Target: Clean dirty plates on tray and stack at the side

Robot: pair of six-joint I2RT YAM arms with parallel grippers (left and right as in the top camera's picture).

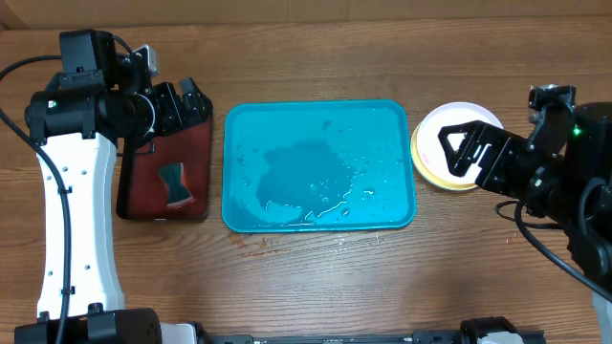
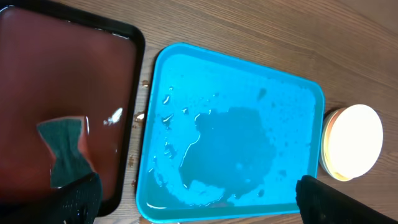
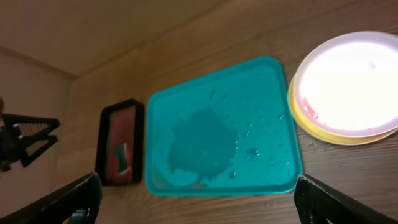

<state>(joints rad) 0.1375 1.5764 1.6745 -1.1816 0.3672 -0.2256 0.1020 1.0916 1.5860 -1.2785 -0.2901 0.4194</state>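
The turquoise tray [image 1: 373, 134] lies in the middle of the table, wet with puddles and with no plate on it. It also shows in the left wrist view [image 2: 286, 99] and the right wrist view [image 3: 261, 87]. The plates [image 1: 469, 115] are stacked to the right of the tray, white on top of yellow-green [image 3: 348, 84]; they also show in the left wrist view [image 2: 351, 142]. I cannot make out the light blue plate. My right gripper [image 1: 449, 153] is open and empty above the stack. My left gripper [image 1: 191, 103] is open and empty above the black tray.
A black tray with a dark red inside [image 1: 143, 172] lies left of the turquoise tray, with a green sponge [image 1: 175, 186] in it. Water drops lie on the wood along the turquoise tray's front edge.
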